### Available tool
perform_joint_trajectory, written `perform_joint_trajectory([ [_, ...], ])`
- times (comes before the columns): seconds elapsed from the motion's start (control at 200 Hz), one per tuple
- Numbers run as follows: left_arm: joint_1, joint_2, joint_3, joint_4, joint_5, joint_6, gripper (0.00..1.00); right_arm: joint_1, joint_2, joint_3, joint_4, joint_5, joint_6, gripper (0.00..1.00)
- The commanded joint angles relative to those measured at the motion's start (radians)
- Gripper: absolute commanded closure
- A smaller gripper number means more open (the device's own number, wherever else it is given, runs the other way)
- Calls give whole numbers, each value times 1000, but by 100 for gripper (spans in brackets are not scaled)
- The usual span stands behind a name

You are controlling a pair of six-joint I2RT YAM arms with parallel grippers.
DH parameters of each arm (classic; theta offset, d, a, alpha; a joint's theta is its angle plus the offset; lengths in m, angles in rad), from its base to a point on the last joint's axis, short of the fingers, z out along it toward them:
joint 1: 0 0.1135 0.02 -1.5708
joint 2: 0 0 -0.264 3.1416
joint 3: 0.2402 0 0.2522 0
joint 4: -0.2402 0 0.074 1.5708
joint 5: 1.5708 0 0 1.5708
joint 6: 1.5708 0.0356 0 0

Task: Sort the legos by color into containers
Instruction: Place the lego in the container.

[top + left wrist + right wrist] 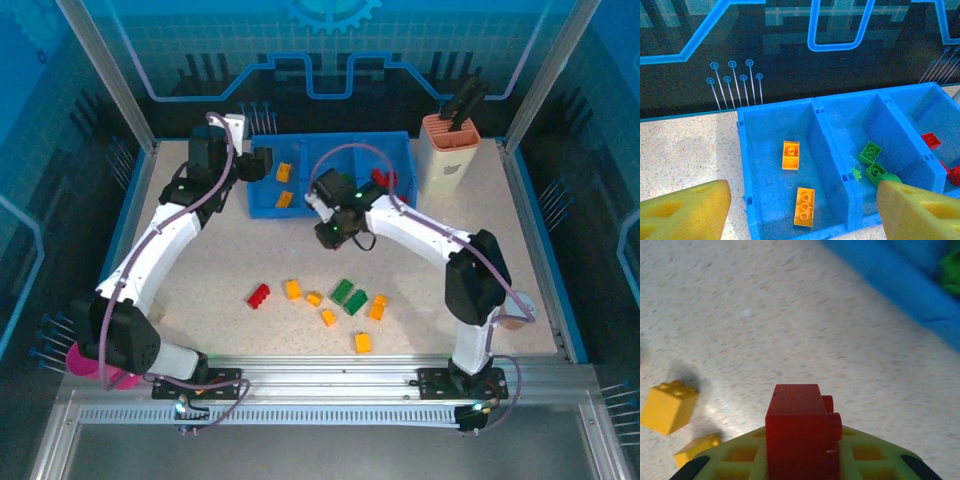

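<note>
The right gripper (802, 452) is pinching a red brick (800, 425). Its two fingers are pressing on the brick's sides, so the brick is standing up out of the fingertips with its studs turned to the right in the wrist view. I think it is being held high like this so that it can pass over the wall of the blue tray (270, 210) and be dropped inside. This gripper is hanging above the bare table (200, 280), just in front of the tray and not over it. The right compartment, where the other red bricks (931, 140) are lying, is farther to the right in the top view. The left gripper (802, 215) is spread wide with nothing between its fingers. It is hovering high up by the left edge of the left compartment, where two orange bricks (791, 155) are lying, probably because this compartment is taking the orange colour. Green bricks (870, 152) are lying in the middle compartment. The loose bricks (325, 305), in red, orange and green, are waiting on the table nearer the arm bases, well apart from both grippers.
</note>
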Motion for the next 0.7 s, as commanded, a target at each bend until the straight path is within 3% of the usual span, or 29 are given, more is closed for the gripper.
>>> perform_joint_trajectory([
  [0.0, 6, -46, 21, -30, 40, 0, 22, -59, -40, -1, 7, 69, -57, 78],
  [0.21, 7, -93, 35, -91, 38, 22, 20, -212, -6, 112, 46, 80, -92, 77],
  [0.696, 7, -285, -59, -231, 11, 58, 17, -419, 407, 544, 35, 34, -117, 75],
])
